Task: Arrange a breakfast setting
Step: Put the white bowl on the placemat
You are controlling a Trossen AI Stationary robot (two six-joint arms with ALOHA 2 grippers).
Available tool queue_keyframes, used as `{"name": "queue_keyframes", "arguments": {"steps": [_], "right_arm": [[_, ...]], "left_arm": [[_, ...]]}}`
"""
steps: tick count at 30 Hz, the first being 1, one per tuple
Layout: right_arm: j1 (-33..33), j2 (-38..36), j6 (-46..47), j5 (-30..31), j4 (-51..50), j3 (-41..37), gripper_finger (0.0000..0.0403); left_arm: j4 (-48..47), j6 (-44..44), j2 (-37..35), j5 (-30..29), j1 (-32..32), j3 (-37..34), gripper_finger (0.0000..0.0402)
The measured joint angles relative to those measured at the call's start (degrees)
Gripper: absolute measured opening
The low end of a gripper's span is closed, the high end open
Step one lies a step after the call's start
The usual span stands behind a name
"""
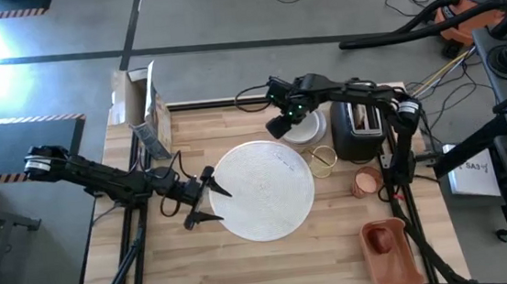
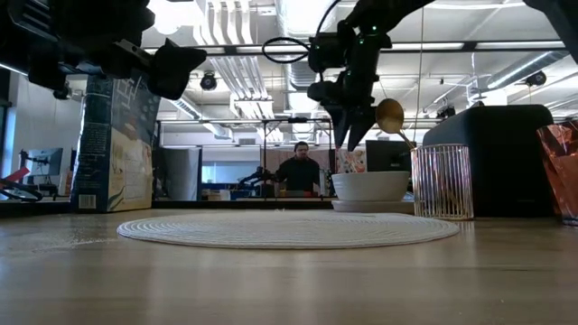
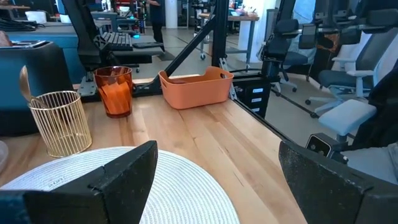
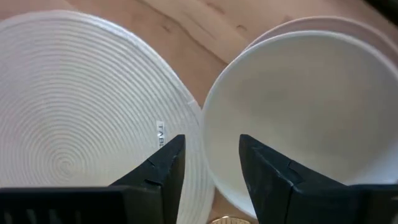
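Small white bowl [image 4: 311, 112] stacked on white plate at far edge of wooden surface [image 1: 246, 271], just beside round white woven placemat [image 1: 262, 189]. Right gripper [image 4: 211, 165] above near rim, fingers slightly apart, apparently lined up to pinch it. Left gripper [image 1: 211, 201] wide apart at placemat's left edge, waiting.
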Motion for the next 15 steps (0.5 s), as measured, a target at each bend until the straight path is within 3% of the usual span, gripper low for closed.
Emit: {"name": "queue_keyframes", "arguments": {"steps": [15], "right_arm": [[2.3,4.3,0.6,-0.2,-0.9,0.5,0.015]], "left_arm": [[0.2,0.0,0.0,1.2,0.0,-0.1,0.0317]]}}
